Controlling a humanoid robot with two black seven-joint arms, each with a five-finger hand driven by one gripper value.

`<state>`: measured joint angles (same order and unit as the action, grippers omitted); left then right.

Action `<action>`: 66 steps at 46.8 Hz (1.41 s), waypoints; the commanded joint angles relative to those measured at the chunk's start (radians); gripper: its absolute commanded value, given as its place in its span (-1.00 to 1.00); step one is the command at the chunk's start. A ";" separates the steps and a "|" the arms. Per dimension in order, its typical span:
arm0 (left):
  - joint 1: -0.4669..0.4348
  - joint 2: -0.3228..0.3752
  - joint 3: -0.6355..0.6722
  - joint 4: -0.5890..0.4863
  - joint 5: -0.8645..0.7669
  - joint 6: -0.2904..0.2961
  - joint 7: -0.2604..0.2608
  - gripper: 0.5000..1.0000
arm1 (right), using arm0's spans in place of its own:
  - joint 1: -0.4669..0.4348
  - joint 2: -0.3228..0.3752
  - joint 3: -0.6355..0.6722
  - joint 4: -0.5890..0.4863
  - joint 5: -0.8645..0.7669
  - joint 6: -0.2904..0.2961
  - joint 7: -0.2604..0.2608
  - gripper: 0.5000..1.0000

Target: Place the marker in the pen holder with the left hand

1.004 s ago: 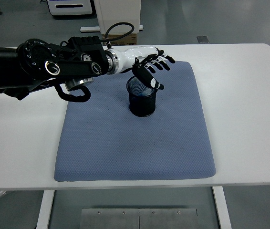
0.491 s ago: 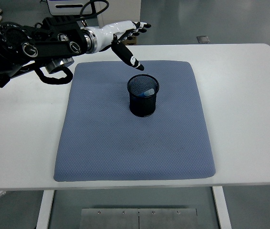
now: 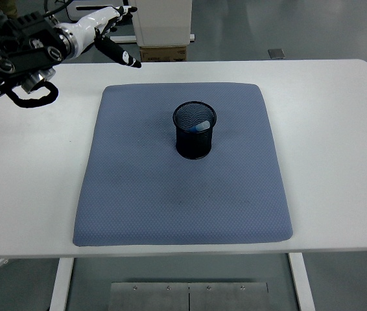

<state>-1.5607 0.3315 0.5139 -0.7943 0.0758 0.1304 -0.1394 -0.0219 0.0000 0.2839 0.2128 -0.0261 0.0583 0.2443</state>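
Holding the left hand [image 3: 106, 19] out at the far-left corner of the white table [image 3: 339, 129], at about eleven o'clock from the pen holder [image 3: 194, 139] and well apart from it. Keeping the fingers [image 3: 122, 57] spread and loose, gripping nothing. Pointing one black finger down toward four o'clock, with its tip lying about level with the table's far edge. Trailing the black arm [image 3: 15, 61] away toward nine o'clock, over the table's far-left corner and out at the picture's left edge.

Showing the marker [image 3: 201, 125] already lying inside the black mesh pen holder, leaning toward the wall at about two o'clock. Revealing only a pale blue-and-white end of it through the open mouth.

Carrying the pen holder upright on a blue-grey mat [image 3: 170, 201], a little toward twelve o'clock from the mat's middle. Spreading the mat flat over the table's centre, touching nothing else.

Looking past the far edge at twelve o'clock to a cardboard box [image 3: 164, 54] sitting at the foot of a white cabinet [image 3: 161, 23] on the grey floor. Catching a small square floor plate [image 3: 275, 53] at one o'clock. Glimpsing a metal plate [image 3: 190, 295] below the near edge at six o'clock.
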 commanded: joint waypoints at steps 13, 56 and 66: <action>0.378 0.076 -0.593 0.084 -0.014 -0.008 -0.049 1.00 | 0.000 0.000 0.000 0.000 0.000 0.000 0.000 1.00; 0.774 0.155 -1.097 0.138 -0.047 -0.287 -0.137 1.00 | -0.001 0.000 -0.006 0.000 -0.005 0.000 -0.002 1.00; 0.811 0.156 -1.097 0.138 -0.074 -0.287 -0.138 1.00 | -0.007 0.000 -0.008 0.005 -0.008 0.000 0.000 1.00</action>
<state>-0.7605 0.4863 -0.5830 -0.6574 0.0145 -0.1552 -0.2778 -0.0305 0.0000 0.2762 0.2188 -0.0325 0.0583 0.2426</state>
